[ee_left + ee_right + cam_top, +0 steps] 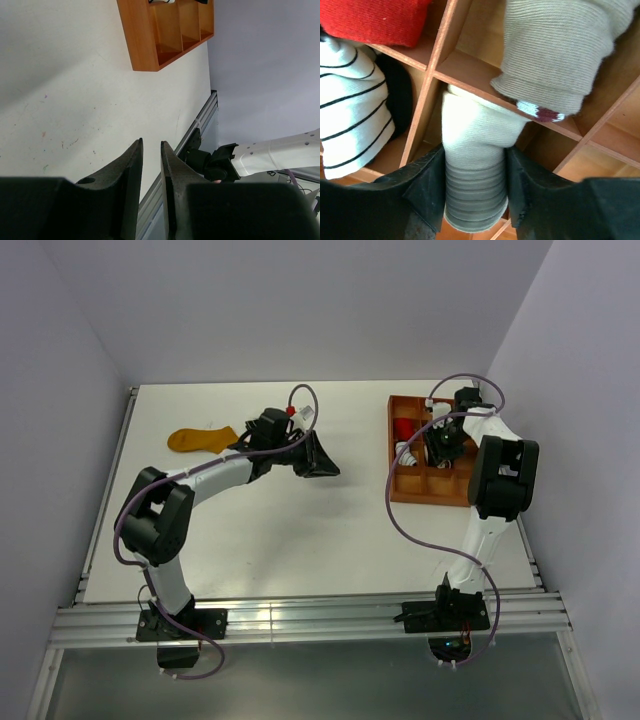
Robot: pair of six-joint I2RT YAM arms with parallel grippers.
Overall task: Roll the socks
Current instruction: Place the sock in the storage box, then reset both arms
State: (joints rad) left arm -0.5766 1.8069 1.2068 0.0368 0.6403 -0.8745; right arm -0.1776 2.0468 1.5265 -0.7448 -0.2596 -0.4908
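Right gripper [476,152] fingers press both sides of cream rolled sock [479,122] over tray [436,57] dividers, striped sock [350,110] at left, red sock [375,20] and grey sock [555,50] above.

Bright, even overhead light; soft shadows on worktop [300,540]. Wrist views: near fingers [131,170] dark, slightly blurred.

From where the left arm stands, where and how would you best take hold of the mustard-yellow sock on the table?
Pinch the mustard-yellow sock at its end nearest the left arm, coming straight down from above. It lies flat on the table, so no edge is raised for a sideways grab; an end grip probably leaves its length free for rolling.
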